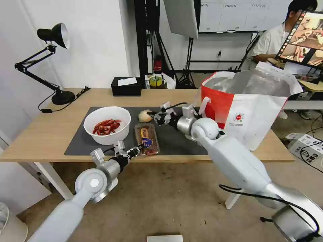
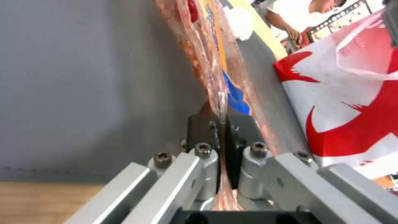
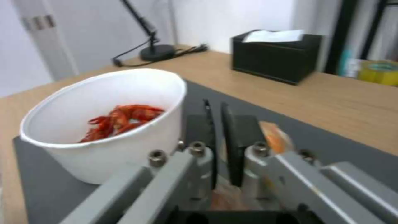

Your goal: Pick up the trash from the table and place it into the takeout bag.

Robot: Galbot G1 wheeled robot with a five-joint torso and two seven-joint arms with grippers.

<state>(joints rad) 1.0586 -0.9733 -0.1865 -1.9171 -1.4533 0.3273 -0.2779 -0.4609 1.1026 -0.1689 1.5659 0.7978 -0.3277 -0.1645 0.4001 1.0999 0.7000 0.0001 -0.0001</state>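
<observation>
On the dark mat (image 1: 181, 141), lying beside the bowl (image 1: 107, 125): the tray (image 1: 147, 138). Pinching its near edge in the left gripper (image 1: 137, 149); right gripper (image 1: 157, 118) nearly closed by the ball (image 1: 145, 116). Not yet lifting it toward the bag (image 1: 249, 107).

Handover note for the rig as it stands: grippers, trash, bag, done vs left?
Left gripper: shut on the clear tray, gripping its near edge; tray on the mat.
Right gripper: over the mat beside the peach ball, fingers nearly closed, nothing visibly gripped.
White bowl of red scraps: on the mat, untouched.
Takeout bag: open, at the table's right end.
Done: nothing seen bagged. Left: tray, ball, bowl.
</observation>
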